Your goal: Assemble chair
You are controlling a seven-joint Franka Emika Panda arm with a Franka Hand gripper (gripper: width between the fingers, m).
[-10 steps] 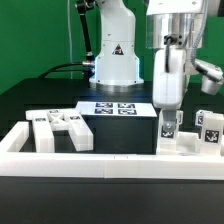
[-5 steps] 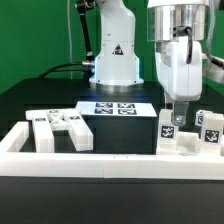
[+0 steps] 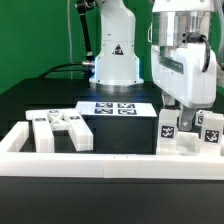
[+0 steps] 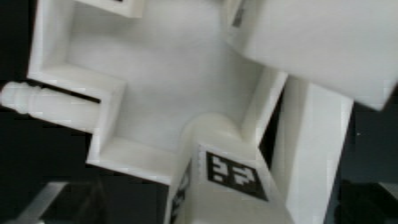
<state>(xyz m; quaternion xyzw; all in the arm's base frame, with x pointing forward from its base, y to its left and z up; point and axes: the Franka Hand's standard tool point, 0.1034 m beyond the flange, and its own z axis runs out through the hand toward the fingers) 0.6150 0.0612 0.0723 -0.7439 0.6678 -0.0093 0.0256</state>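
The chair is in loose white tagged parts. At the exterior view's right, a tagged upright block point(image 3: 168, 130) and another tagged part point(image 3: 209, 131) stand behind the front rail. My gripper point(image 3: 184, 118) hangs low between these two, open, with nothing held. At the exterior view's left lies a cluster of bars and legs point(image 3: 60, 130). The wrist view is filled by a white part point(image 4: 160, 70) with a round peg point(image 4: 36, 98) and a tagged bar point(image 4: 231, 172) close beneath the hand; my fingertips show at its bottom corners.
The marker board point(image 3: 114, 107) lies flat mid-table in front of the arm's base point(image 3: 115, 62). A long white border rail point(image 3: 100, 162) runs along the front, with a side rail point(image 3: 14, 140) at the exterior view's left. Bare black table lies between the part groups.
My gripper has turned almost in place, and its jaws have widened. The parts stay put.
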